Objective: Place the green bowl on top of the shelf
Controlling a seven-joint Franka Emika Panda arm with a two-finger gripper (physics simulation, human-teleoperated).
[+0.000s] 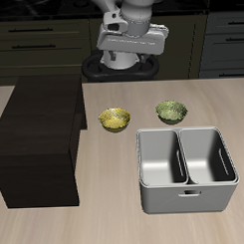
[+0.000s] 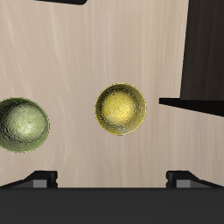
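1. Nearest the exterior camera: the grey metal two-compartment bin (image 1: 187, 170), sitting near the table's front edge. Both compartments look bare inside.
2. Just behind the bin, the green bowl (image 1: 171, 112) rests upright on the light wood table (image 1: 98, 229); it also shows in the wrist view (image 2: 23, 124). Nothing touches it.
3. The yellow bowl (image 1: 115, 119) sits near it, apart, between the green bowl and the shelf (image 1: 40, 137). In the wrist view (image 2: 121, 108) it lies close to centre under the tool, so the arm looks lined up nearer the wrong bowl.
4. The shelf, dark and box-like, stands at the table's side; its flat top is bare. An edge of it shows in the wrist view (image 2: 203, 61).
5. The gripper (image 1: 131, 39) hangs high at the table's back, well above both bowls. In the wrist view the fingertips (image 2: 39, 179) stand wide apart with nothing between them: released, holding nothing.
6. Progress, as I judge it: nothing done. Left to do: reach across to the green bowl, descend, grasp the rim, lift, carry over to the shelf, set down.
7. In the way: the yellow bowl lies on the straight line from green bowl to shelf, so the carry likely needs height. The bin's rear wall stands close to the green bowl; a low approach from the front looks cramped.
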